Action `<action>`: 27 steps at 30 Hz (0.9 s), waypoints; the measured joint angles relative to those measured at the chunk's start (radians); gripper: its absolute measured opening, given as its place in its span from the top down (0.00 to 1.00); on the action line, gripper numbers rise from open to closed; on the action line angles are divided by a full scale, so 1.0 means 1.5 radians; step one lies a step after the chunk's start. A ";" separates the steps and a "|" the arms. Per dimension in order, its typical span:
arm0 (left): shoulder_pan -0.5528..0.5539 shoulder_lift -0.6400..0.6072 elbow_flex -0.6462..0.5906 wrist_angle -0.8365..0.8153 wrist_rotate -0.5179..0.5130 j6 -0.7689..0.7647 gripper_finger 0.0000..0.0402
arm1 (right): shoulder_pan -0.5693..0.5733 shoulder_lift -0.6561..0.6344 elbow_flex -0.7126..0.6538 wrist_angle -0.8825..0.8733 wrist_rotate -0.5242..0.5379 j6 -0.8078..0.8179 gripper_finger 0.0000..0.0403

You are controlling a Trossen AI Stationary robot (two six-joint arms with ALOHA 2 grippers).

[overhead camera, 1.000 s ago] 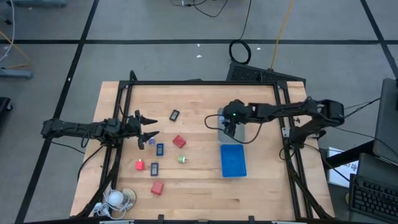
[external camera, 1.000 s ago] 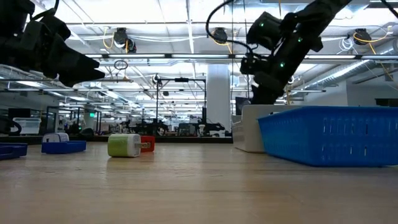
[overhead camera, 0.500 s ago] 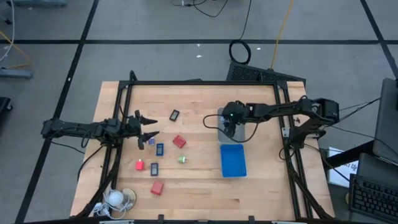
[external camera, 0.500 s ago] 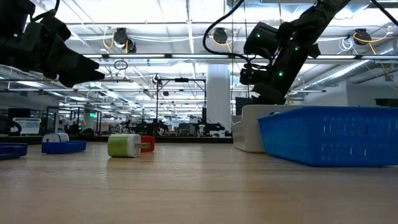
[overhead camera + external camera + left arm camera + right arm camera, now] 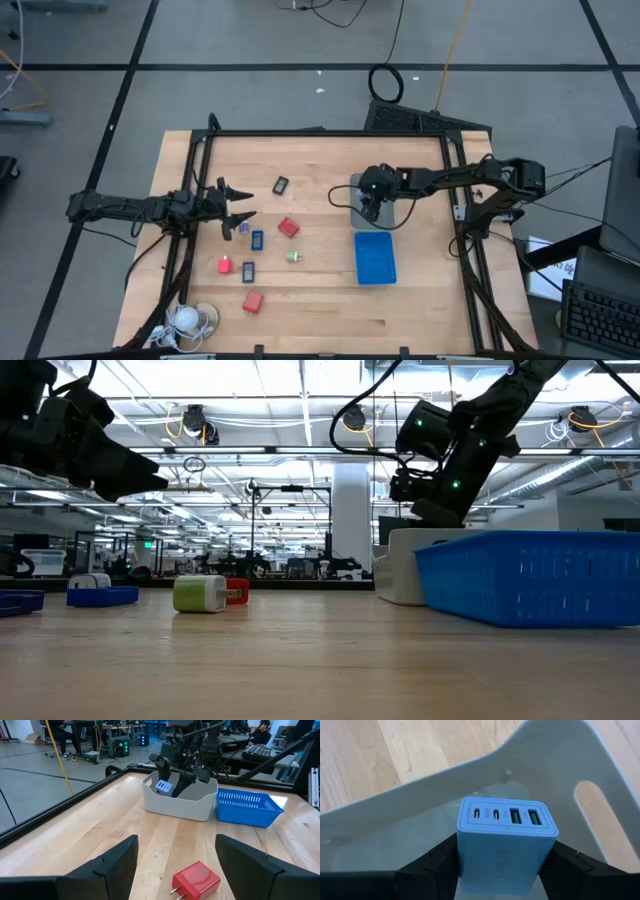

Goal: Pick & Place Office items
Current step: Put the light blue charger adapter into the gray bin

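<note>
Right claw (image 5: 502, 885) is clamped on a light-blue charger (image 5: 506, 840), four ports showing, hanging just over the clear tray (image 5: 580, 760), so my guess is it's about to drop in. Left claw (image 5: 238, 207) waits wide open beside the red block (image 5: 288, 227). The other office items sit on the bench (image 5: 320, 160), well apart from the tray. No readable branding

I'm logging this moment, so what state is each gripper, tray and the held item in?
Right gripper: shut on charger, inside the clear tray.
Charger: held, ports showing, not yet released.
Clear tray: upright.
Blue tray: upright, looks empty.
Left gripper: open, above the table, holding nothing.
Red block: on the table, ahead of the left gripper.
</note>
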 joint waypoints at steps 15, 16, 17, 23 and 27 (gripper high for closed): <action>0.000 0.000 0.000 0.000 0.000 -0.001 0.33 | 0.000 0.000 -0.003 0.048 0.000 -0.002 0.45; 0.000 0.000 0.000 0.000 0.000 -0.001 0.33 | 0.000 0.000 -0.003 0.049 0.000 -0.002 0.44; 0.000 0.000 0.000 0.000 0.000 -0.001 0.33 | 0.000 0.000 -0.003 0.049 0.000 -0.002 0.43; 0.000 0.000 0.000 0.000 0.000 -0.001 0.33 | 0.000 0.000 -0.003 0.049 0.000 0.002 0.38; 0.000 0.000 0.000 0.000 0.000 -0.001 0.33 | 0.000 0.000 -0.003 0.049 0.000 0.000 0.35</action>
